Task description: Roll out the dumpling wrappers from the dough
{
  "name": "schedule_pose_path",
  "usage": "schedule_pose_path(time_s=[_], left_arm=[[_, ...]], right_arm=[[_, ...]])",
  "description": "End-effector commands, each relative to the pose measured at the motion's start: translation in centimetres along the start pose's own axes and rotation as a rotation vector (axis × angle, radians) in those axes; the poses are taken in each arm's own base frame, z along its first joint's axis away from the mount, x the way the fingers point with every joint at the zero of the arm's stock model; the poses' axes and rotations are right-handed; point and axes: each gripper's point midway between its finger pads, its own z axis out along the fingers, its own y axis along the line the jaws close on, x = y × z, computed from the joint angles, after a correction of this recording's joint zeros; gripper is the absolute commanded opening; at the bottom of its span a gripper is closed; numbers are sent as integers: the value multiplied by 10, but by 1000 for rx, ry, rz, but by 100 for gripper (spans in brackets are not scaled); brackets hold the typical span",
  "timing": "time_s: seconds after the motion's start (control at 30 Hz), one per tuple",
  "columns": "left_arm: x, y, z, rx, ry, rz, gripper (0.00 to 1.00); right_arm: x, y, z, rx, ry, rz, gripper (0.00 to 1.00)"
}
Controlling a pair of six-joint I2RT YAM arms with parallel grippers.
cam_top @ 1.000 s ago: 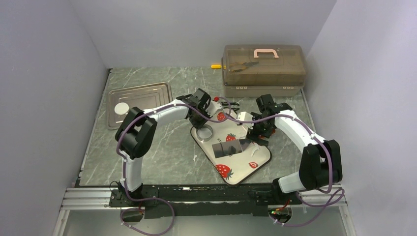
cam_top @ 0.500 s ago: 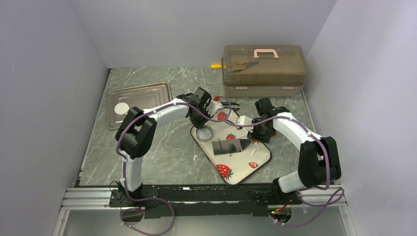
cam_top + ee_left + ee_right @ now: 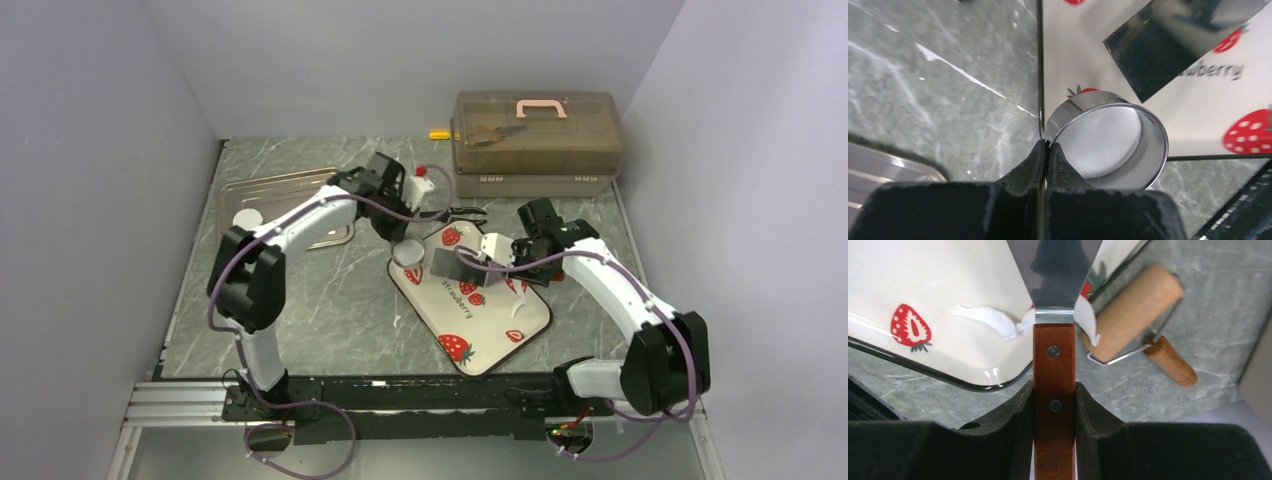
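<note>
My left gripper (image 3: 401,243) (image 3: 1047,145) is shut on the rim of a shiny metal ring (image 3: 409,252) (image 3: 1154,145). A flat white dumpling wrapper (image 3: 1103,140) fills the ring, which hangs over the left edge of the strawberry tray (image 3: 490,345) (image 3: 1198,115). My right gripper (image 3: 512,250) (image 3: 1054,388) is shut on the wooden handle of a metal spatula (image 3: 456,263) (image 3: 1054,347), whose blade stands over the tray. Thin white dough scraps (image 3: 993,320) (image 3: 517,286) lie on the tray. Another wrapper (image 3: 246,219) rests on the steel tray (image 3: 300,195).
A wooden roller (image 3: 1133,310) lies on the marble beside the strawberry tray's right edge. A brown lidded box (image 3: 537,135) with a pink handle stands at the back right. A small dark tool (image 3: 466,212) lies behind the strawberry tray.
My left gripper closed on the ring and lifted it. My right gripper closed on the spatula handle and raised it a little.
</note>
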Motion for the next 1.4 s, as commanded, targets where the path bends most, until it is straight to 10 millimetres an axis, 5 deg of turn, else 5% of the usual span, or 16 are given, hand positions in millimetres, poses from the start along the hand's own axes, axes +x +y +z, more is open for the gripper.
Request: schedule_pose_path(time_s=[0.0,0.17,0.33,0.67,0.83,1.17,1.37], left_arm=[[-56,0,-74,83,-236,-38,0],[-88,-14,-145,240,-444,-114,0],[-110,-25,-203,332,-558,-142,0],[-138,-66,-291,480,-641,-113,0],[-144,-73,-302,492,-673,-72,0],[-159,-92,-322,711,-722,-1,0],[-157,-87,-322,653,-764,41,0]], right_arm=[[-37,-25,-55,164,-207,112,0],[-69,-27,-97,202,-396,321,0],[-75,-20,-123,208,-465,565,0],[-110,11,-158,96,-774,717,0],[-135,32,-188,23,-993,602,0],[-138,58,-179,-70,-1009,449,0],[-133,59,-184,-20,-1017,429,0]])
